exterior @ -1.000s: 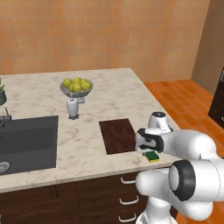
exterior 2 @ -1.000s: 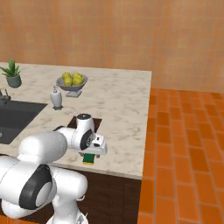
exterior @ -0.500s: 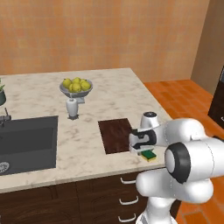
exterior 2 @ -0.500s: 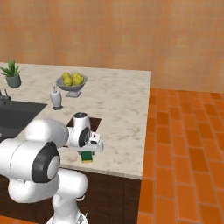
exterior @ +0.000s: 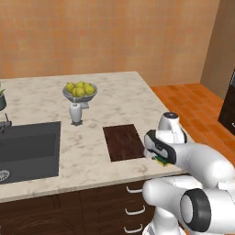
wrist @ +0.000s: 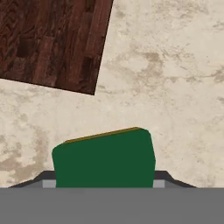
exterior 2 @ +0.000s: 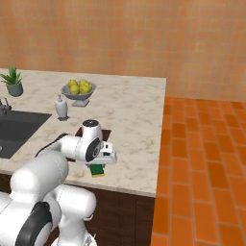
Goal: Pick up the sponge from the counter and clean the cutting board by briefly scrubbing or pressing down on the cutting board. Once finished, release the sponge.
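Because the sponge (exterior: 160,161) is held just above the counter (exterior: 119,98), beside the near right corner of the cutting board (exterior: 123,142), the arm in the left base view is folded low and forward, its wrist bent down so the hand sits directly over the sponge, of which only a yellow and green sliver peeps out beneath the white body. From the right base view the same pose reads more plainly: the forearm reaches along the counter's front edge, the gripper (exterior 2: 97,166) points straight down, and the sponge (exterior 2: 97,170) sits right under it near the counter (exterior 2: 134,108) rim, with the cutting board (exterior 2: 104,134) mostly hidden behind the wrist. Looking along the hand, the sponge's (wrist: 104,158) dark green top sits at the bottom between where the fingertips should be, the cutting board (wrist: 50,41) lies well up and to the left, apart from it, with bare marble between. The jaws are closed on the sponge; the tips are hidden, but the sponge is already lifted.
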